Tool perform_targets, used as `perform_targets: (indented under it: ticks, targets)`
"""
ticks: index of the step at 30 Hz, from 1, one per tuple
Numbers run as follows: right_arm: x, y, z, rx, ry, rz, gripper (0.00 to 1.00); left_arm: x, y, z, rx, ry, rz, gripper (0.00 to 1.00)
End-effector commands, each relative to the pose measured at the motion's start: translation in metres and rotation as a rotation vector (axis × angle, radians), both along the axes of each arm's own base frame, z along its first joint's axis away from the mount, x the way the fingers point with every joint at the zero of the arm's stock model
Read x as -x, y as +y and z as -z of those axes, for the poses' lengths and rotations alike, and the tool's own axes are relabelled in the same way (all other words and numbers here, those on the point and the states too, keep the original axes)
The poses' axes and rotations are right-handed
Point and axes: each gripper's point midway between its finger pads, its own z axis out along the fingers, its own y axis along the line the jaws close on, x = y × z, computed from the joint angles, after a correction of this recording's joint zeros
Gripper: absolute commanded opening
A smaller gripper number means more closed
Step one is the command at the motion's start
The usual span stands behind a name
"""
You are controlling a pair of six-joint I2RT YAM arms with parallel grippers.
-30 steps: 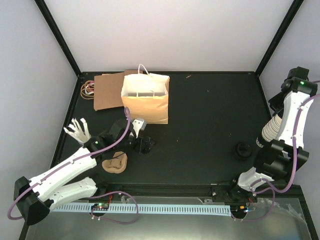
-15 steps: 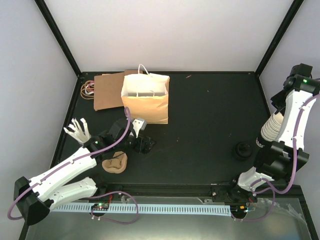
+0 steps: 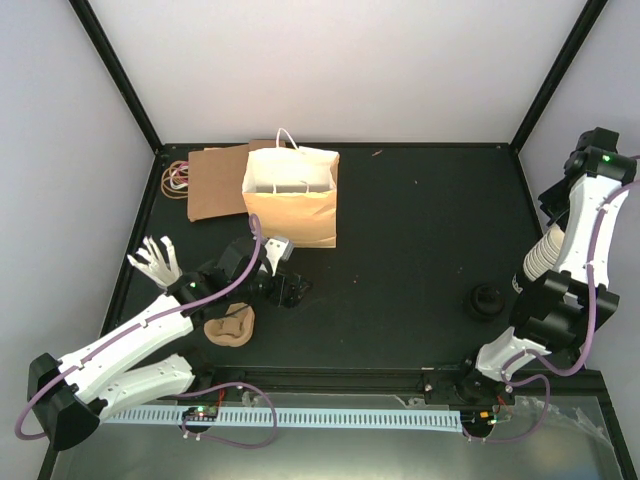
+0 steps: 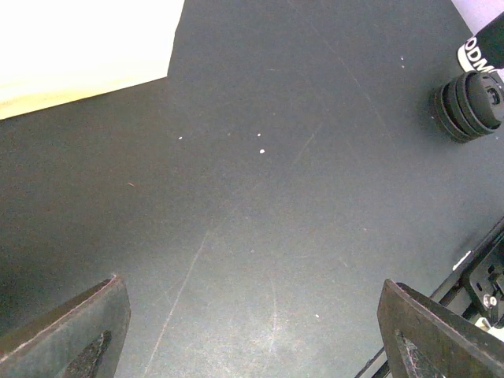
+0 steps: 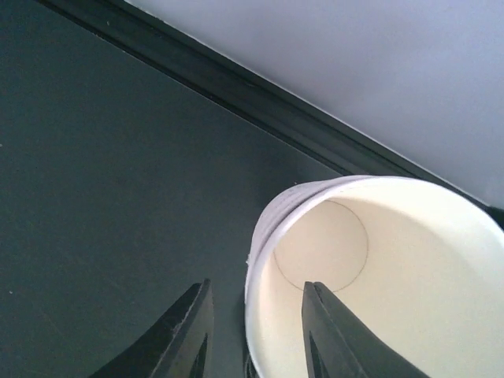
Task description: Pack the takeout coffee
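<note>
The left jaws gape wide above the bench (image 4: pixel 260 236); right jaws stand apart astride the rim of the paper cup stack (image 5: pixel 394 276).

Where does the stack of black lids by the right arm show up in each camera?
Top external: stack of black lids low on the right side of the table.
Left wrist: the lid stack sits in the upper right corner.
Right wrist: not in it; only the cream cup stack shows.
Shared landmark: paper bag, top left in the left wrist view.
</note>
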Motion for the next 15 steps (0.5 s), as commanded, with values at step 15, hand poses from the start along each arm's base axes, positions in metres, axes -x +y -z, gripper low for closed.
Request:
perform_targets:
  ticks: [15]
  targets:
    - [-0.011, 0.003, 0.012, -0.003, 0.013, -0.020, 0.28, -0.006, -0.003, -0.015, 0.001, -0.041, -0.001, 0.89]
